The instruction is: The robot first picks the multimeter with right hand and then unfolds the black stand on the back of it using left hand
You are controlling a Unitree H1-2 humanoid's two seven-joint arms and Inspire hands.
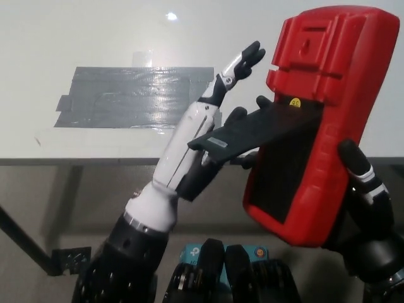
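The red multimeter (328,82) is held up close to the camera at the right, its back side facing me. My black right hand (363,202) is shut on its lower part. The black stand (249,131) sticks out from the back of the multimeter toward the left, swung away from the case. My white left hand (196,142) is raised just left of the multimeter with its fingers stretched out and apart, lying under and behind the stand's free end. I cannot tell whether it touches the stand.
A white table (95,38) fills the upper part of the view, with a patch of grey tape (126,98) on it. The table's front edge (63,161) runs across the middle. Grey floor lies below.
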